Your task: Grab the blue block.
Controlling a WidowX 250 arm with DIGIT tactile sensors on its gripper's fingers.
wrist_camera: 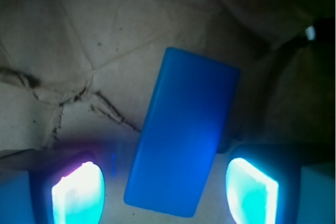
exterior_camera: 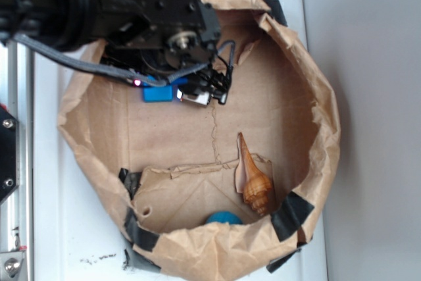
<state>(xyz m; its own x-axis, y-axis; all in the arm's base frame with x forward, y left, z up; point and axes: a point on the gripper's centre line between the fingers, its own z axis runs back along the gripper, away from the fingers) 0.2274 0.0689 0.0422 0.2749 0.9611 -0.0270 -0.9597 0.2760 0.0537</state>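
Glowing at the bottom of my wrist view, my two fingertips (wrist_camera: 79,192) stand spread and grasping nothing, with the blue block (wrist_camera: 181,132) lying flat between them on the paper bag (exterior_camera: 289,116) floor, slightly tilted.

A white tabletop (exterior_camera: 66,228) under even light, with a plain grey surface (exterior_camera: 375,97) along its right edge.

The blue block (wrist_camera: 181,135) was bright plain blue, the paper bag (exterior_camera: 99,123) creased brown, the shell (exterior_camera: 253,182) striped orange-brown.
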